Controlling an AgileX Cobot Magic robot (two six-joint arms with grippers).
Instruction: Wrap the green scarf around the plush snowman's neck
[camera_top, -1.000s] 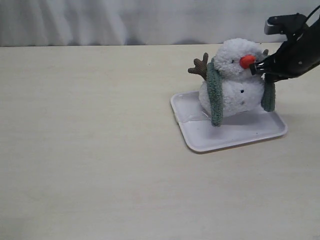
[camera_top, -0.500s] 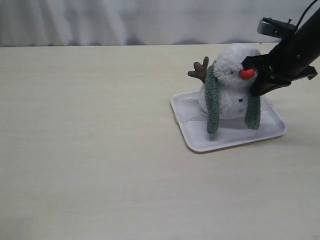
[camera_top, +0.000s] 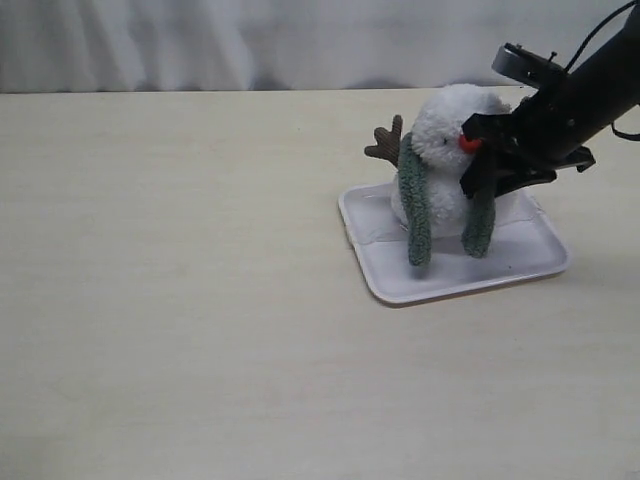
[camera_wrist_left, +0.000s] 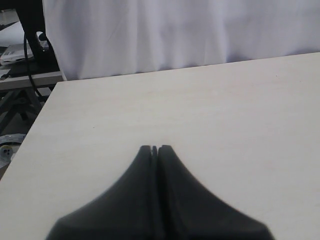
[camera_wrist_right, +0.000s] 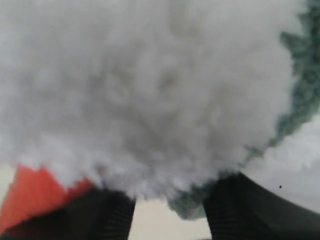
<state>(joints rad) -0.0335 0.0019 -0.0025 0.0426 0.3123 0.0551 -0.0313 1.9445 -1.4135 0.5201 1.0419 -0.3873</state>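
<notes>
Right gripper (camera_top: 478, 172) opens beside the green scarf (camera_top: 414, 205) at the plush snowman (camera_top: 440, 130), at 3 o'clock of its neck (camera_top: 432, 172). Both scarf ends hang onto the white tray (camera_top: 520, 258). Left gripper (camera_wrist_left: 154, 149) pressed together over bare table (camera_top: 180, 280).

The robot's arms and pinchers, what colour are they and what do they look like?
Both are black. The right arm is dark and chunky, with a small grey box on top and a thin black cable curling off it. The left gripper has two smooth, matte black fingers that taper to narrow tips. The right gripper has black fingers with fine ridges.
</notes>
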